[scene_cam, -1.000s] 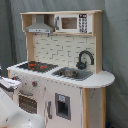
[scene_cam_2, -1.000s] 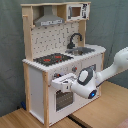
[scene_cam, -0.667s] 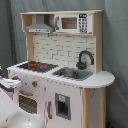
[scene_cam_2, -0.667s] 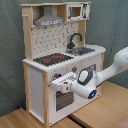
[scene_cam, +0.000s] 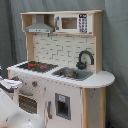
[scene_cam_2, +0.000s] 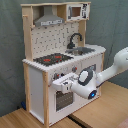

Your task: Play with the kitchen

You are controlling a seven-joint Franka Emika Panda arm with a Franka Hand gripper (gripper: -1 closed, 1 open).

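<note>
The kitchen (scene_cam: 95, 102) (scene_cam_2: 35, 82) is a tall white and light-wood toy unit, seen in both exterior views. It has a black-red stovetop (scene_cam: 34, 65) (scene_cam_2: 52, 59), a black faucet (scene_cam: 85, 59) (scene_cam_2: 75, 40) over a sink (scene_cam: 72, 74) (scene_cam_2: 86, 50), a grey hood (scene_cam: 40, 25) (scene_cam_2: 49, 20) and a small microwave (scene_cam: 72, 22) (scene_cam_2: 77, 11). My gripper (scene_cam: 11, 84) (scene_cam_2: 61, 83) is at the kitchen's front, level with the top of the windowed oven door (scene_cam: 27, 102) (scene_cam_2: 62, 100), just under the knobs. Whether it touches the door I cannot tell.
My white arm (scene_cam_2: 112, 67) reaches in from the second exterior view's right, and part of it fills the first exterior view's lower left (scene_cam: 15, 117). The kitchen stands on a wooden table (scene_cam_2: 107, 107). A grey curtain (scene_cam: 117, 45) hangs behind.
</note>
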